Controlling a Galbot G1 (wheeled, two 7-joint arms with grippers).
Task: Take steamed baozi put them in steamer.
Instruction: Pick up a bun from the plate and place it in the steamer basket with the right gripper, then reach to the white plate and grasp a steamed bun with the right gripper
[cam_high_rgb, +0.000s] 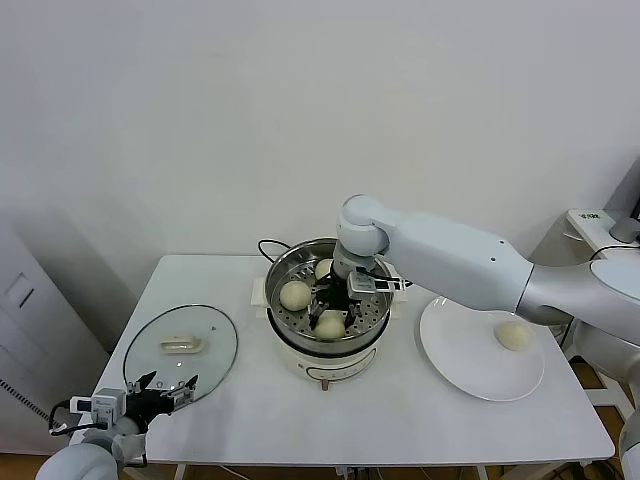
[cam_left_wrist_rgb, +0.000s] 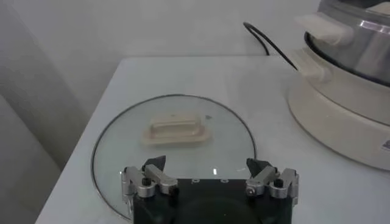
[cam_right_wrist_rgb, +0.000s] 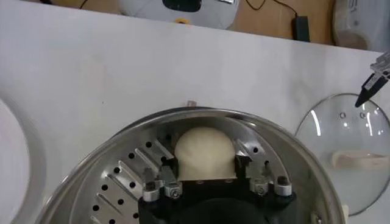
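The steel steamer (cam_high_rgb: 283, 262) sits on its white cooker base in the middle of the table. It holds three cream baozi: one on the left (cam_high_rgb: 295, 295), one at the front (cam_high_rgb: 330, 324) and one at the back (cam_high_rgb: 324, 268). My right gripper (cam_high_rgb: 335, 305) reaches down into the steamer. In the right wrist view its fingers stand spread on either side of the front baozi (cam_right_wrist_rgb: 204, 149), which rests on the perforated floor (cam_right_wrist_rgb: 119, 182). Another baozi (cam_high_rgb: 514, 335) lies on the white plate (cam_high_rgb: 470, 372). My left gripper (cam_high_rgb: 160, 385) hangs open and empty at the lid's near edge.
The glass lid (cam_high_rgb: 215, 345) with a cream handle lies flat on the table's left side, seen under the left gripper (cam_left_wrist_rgb: 207, 167) as the lid (cam_left_wrist_rgb: 122, 146). A black cord (cam_high_rgb: 268, 246) runs behind the cooker. The plate lies right of the steamer.
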